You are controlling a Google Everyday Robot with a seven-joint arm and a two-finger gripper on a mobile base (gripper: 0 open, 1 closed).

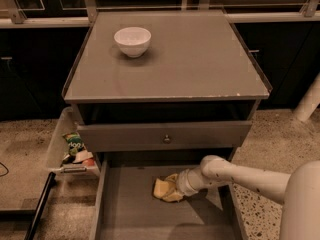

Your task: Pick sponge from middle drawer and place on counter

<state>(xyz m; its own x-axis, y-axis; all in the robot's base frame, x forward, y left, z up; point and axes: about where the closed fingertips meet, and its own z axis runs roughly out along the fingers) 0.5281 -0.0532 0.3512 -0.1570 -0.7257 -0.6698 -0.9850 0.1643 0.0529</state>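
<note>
The middle drawer (pixel 130 209) is pulled open below the grey drawer front with a round knob. The pale-yellow sponge (pixel 160 188) lies on the drawer floor near the back. My gripper (pixel 172 189) reaches in from the right on a white arm, low in the drawer, with its pale-yellow fingers closed against the sponge, which still rests on the floor. The counter (pixel 200 64) is the grey cabinet top above, with a chipped front edge.
A white bowl (pixel 132 40) stands on the counter's back left. A clear bin (pixel 70 149) with snack packets hangs at the cabinet's left side. The top drawer front (pixel 165 136) juts out above the gripper. A white post (pixel 310 101) stands at right.
</note>
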